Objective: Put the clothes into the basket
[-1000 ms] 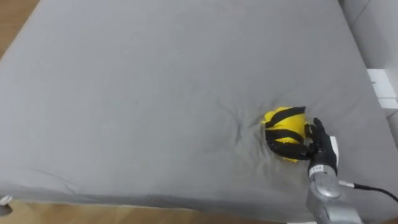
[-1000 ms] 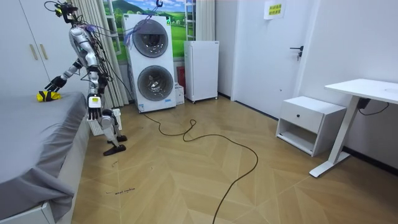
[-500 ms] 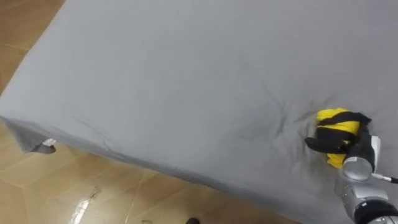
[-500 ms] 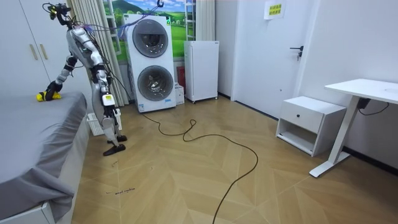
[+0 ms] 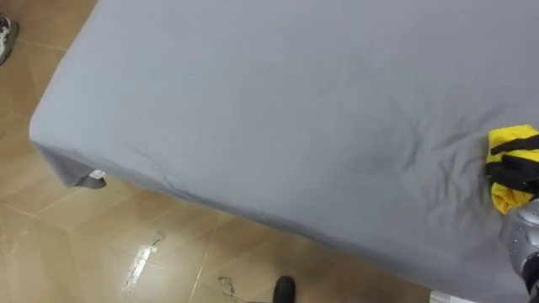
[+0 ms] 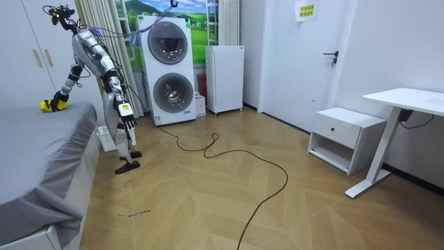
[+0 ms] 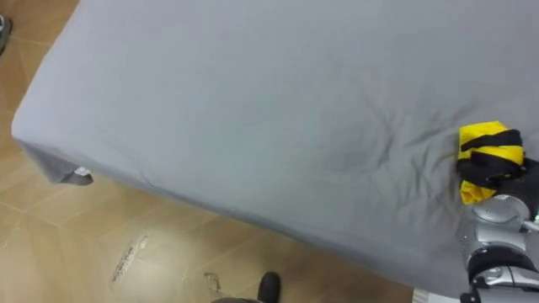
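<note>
The robot stands on the wood floor at the side of a big bed (image 5: 253,101) with a grey sheet, and it leans over the bed a bit. Its right arm reaches out over the sheet.

The right hand (image 7: 493,171) is closing its dark fingers round a small yellow cloth (image 7: 482,136). Yellow bits stick out above and below the fingers. Looking down from the robot's head, the cloth is far out at about 3 o'clock, close to the bed's near edge. It is down by the sheet, but I cannot tell if it lies on it or is lifted a little. The sheet has small wrinkles at about 9 o'clock from the cloth. The rest of the sheet is smooth.

The bed's corner is at about 8 o'clock in that look, and a small white tag (image 5: 94,178) hangs from it.

From where I stand, the robot is at about 10 o'clock in the room. Its left hand (image 6: 129,125) hangs down by its side, and I cannot tell how its fingers are.

Behind the robot are two washing machines (image 6: 166,69), one on top of the other, with a small white fridge (image 6: 225,69) just beside them. A white desk (image 6: 409,101) and a low white cabinet (image 6: 343,135) stand well apart from the bed, at about 3 o'clock
</note>
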Tool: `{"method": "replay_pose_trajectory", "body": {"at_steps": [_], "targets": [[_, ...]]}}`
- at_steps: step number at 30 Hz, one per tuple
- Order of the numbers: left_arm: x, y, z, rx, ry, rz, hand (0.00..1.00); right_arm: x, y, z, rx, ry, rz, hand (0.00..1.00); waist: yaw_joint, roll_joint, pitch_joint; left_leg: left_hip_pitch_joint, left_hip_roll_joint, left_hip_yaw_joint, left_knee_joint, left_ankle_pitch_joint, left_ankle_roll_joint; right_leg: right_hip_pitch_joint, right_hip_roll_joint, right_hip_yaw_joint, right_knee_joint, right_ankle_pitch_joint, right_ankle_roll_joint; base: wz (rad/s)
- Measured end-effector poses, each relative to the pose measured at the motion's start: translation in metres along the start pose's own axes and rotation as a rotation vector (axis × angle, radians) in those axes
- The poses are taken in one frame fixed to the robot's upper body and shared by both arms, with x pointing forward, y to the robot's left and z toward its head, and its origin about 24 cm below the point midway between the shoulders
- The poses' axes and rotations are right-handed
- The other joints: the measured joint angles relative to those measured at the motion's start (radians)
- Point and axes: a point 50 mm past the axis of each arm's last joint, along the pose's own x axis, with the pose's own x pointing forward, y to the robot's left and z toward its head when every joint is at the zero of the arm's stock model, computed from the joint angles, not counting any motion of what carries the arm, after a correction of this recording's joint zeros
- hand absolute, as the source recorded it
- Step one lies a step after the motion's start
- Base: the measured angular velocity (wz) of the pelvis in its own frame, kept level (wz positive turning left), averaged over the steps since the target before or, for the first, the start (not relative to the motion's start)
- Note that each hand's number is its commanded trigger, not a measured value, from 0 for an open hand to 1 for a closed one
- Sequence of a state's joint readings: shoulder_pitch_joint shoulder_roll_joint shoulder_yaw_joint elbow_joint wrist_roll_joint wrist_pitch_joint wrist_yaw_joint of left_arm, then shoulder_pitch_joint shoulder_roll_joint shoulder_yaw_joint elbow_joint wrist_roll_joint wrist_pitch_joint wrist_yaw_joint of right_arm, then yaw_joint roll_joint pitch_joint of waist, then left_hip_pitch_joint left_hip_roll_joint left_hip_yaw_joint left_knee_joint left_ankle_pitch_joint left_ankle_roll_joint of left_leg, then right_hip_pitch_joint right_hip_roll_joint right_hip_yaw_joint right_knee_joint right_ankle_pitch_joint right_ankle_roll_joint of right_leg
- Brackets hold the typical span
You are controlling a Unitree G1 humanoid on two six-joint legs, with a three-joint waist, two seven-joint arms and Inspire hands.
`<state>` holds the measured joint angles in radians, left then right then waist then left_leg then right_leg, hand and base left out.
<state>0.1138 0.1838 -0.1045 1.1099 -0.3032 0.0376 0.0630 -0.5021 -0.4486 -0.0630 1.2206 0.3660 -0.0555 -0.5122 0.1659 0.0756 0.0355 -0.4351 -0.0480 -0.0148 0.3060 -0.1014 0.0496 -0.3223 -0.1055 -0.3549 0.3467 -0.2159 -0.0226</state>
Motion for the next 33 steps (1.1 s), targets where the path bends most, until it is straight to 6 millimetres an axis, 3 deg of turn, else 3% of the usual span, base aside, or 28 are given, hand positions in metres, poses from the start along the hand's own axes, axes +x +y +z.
{"method": "replay_pose_trajectory", "body": {"at_steps": [5,9,10,14,16,17,20,26,33], "targets": [[0.0,0.001,0.009,-0.003,-0.039,0.013,0.0,-0.001,-0.004,-0.019,0.01,0.064,0.028,1.0,-0.025,-0.024,0.0037,0.056,0.001,0.042,-0.021,0.002,0.004,0.049,0.001,0.031,-0.022,-0.011,0.006,-0.05],[-0.001,0.002,0.019,-0.005,-0.095,0.017,0.0,-0.004,-0.01,-0.034,0.013,0.079,0.032,1.0,-0.04,-0.06,-0.0054,0.099,0.003,0.068,-0.042,0.002,0.004,0.077,0.004,0.055,-0.04,-0.013,0.009,-0.17],[-0.001,0.004,0.02,-0.015,-0.102,0.021,0.0,-0.007,-0.01,-0.036,0.019,0.064,0.043,1.0,-0.053,-0.073,-0.012,0.117,0.005,0.09,-0.055,0.002,0.004,0.086,0.004,0.066,-0.043,-0.013,0.01,-0.3],[-0.001,0.015,0.022,-0.055,-0.112,0.069,0.0,-0.019,-0.012,-0.048,0.032,0.025,0.086,1.0,-0.085,-0.118,-0.0232,0.216,0.01,0.147,-0.078,0.0,0.003,0.176,0.02,0.117,-0.09,-0.004,0.015,-0.33],[-0.002,0.016,0.019,-0.055,-0.106,0.074,0.0,-0.028,-0.011,-0.054,0.046,0.006,0.125,1.0,-0.091,-0.126,-0.0282,0.272,0.015,0.162,-0.096,-0.009,-0.005,0.223,0.029,0.14,-0.117,0.002,0.016,-0.43],[-0.002,0.016,0.015,-0.054,-0.098,0.074,0.0,-0.035,-0.01,-0.06,0.054,0.002,0.152,1.0,-0.097,-0.129,-0.033,0.308,0.019,0.166,-0.104,-0.019,-0.011,0.255,0.037,0.158,-0.134,0.004,0.016,-0.5],[-0.003,0.014,0.012,-0.053,-0.094,0.069,0.0,-0.043,-0.011,-0.073,0.046,0.02,0.194,1.0,-0.146,-0.128,-0.0361,0.371,0.029,0.18,-0.117,-0.048,-0.015,0.309,0.048,0.177,-0.162,0.003,0.016,-0.27],[-0.003,0.007,0.008,-0.044,-0.083,0.054,0.0,-0.056,-0.009,-0.081,0.067,0.017,0.261,1.0,-0.191,-0.121,-0.0378,0.44,0.037,0.24,-0.161,-0.054,-0.019,0.321,0.069,0.264,-0.158,0.006,0.014,-0.43],[-0.003,0.008,0.002,-0.016,-0.055,0.035,0.0,-0.055,-0.017,-0.083,0.039,0.003,0.246,1.0,-0.231,-0.121,-0.0357,0.488,0.043,0.274,-0.164,-0.056,-0.023,0.344,0.078,0.325,-0.162,0.014,0.011,-0.33]]}}
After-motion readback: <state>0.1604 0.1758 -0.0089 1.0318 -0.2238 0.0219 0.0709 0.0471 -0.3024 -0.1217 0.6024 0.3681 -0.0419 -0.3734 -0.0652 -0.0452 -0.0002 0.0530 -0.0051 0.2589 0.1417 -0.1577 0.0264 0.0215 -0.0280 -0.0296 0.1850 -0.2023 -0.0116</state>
